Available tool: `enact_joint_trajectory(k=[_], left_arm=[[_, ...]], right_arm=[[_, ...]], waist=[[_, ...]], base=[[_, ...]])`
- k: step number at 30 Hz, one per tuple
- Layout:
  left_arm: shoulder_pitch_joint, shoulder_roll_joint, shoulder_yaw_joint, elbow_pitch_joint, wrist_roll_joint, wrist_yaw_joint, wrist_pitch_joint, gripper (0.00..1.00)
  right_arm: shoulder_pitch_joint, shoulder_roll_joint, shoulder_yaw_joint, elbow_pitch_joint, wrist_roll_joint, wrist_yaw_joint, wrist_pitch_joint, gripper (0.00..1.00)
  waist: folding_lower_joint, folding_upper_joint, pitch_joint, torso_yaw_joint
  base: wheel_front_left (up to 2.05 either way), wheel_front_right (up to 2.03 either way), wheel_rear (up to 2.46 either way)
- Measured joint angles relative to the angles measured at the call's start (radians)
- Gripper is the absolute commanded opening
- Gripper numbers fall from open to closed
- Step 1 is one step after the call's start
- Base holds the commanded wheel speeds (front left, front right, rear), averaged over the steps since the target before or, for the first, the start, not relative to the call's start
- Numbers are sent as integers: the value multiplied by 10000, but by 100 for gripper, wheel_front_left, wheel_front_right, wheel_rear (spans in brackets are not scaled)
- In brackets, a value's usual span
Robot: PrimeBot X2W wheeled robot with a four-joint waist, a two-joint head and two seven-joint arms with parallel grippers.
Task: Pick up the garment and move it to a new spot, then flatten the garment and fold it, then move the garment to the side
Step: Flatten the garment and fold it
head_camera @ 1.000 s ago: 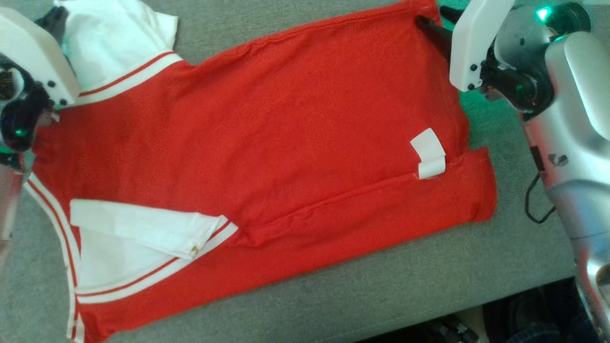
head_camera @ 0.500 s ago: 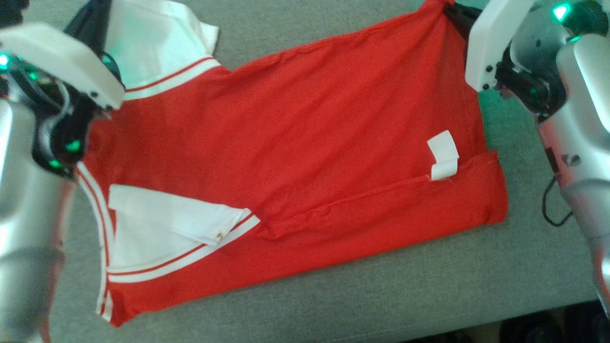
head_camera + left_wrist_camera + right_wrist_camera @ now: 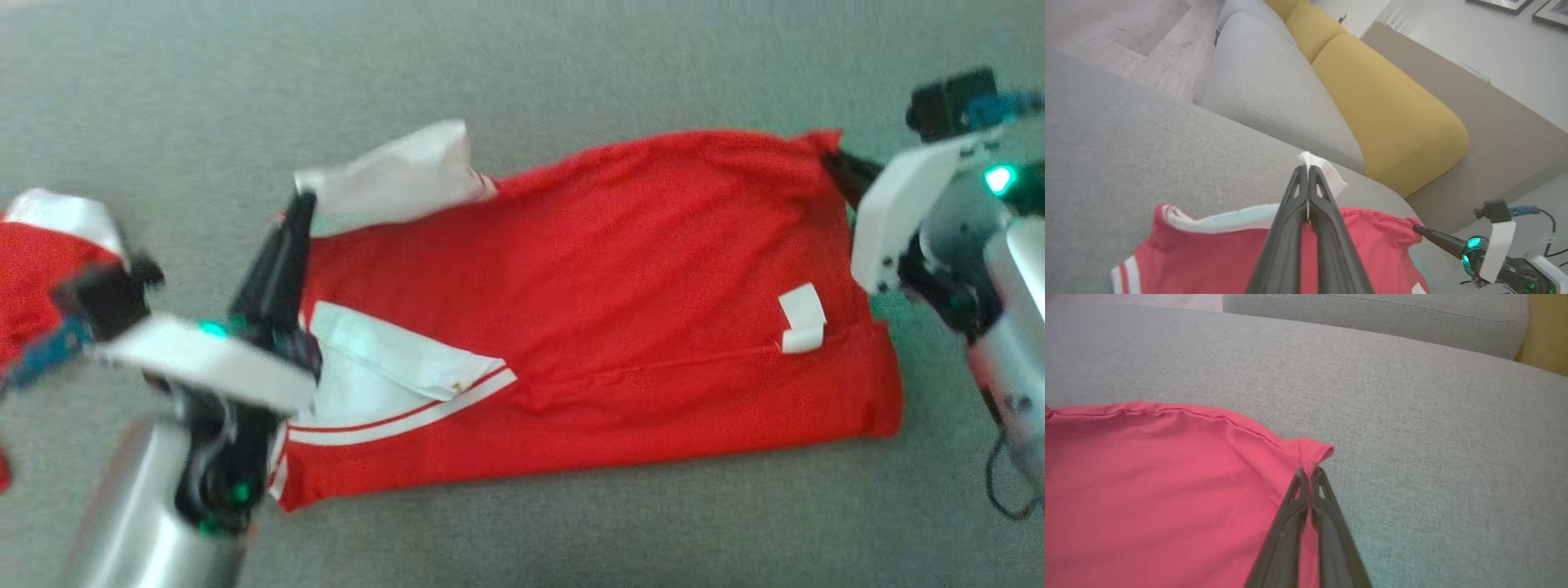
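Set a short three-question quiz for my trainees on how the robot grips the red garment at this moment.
1. True or false: the right gripper is shut on a red corner of the garment.
2. The left gripper pinches: A) white sleeve fabric; B) the small white label; C) nothing.
3. What colour is the seat under the garment?
Key: 1 true; 2 A; 3 grey.
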Motion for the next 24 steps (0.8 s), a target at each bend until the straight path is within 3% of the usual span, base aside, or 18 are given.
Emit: enact_joint_trajectory(k=[9,21,22,23,24], left_arm=[[3292,59,-2,-1423,-403,458,-109,0],[3727,33,-140,-1005,-219,631,-374,0],[3727,33,-140,-1005,-219,631,-374,0],[3765,36,-174,-901,-211,694,-372,0],[3765,36,-174,-901,-211,694,-372,0]], right_arm=[[1581,-750,-222,-523,-347,0,-50,0],[2983,-1388,-566,-1358,-953,0,926,0],[2983,-1388,-566,-1358,-953,0,926,13],[3339,-1476,-629,-1691,-945,0,1166,45],[3339,-1476,-629,-1691,-945,0,1166,100]], waist=[[-1,0,-813,687],[2,0,-1168,1040],[2,0,-1168,1040],[2,0,-1232,1012],[2,0,-1232,1012]], base=[[0,0,0],[0,0,0],[0,0,0],[0,0,0],[0,0,0]])
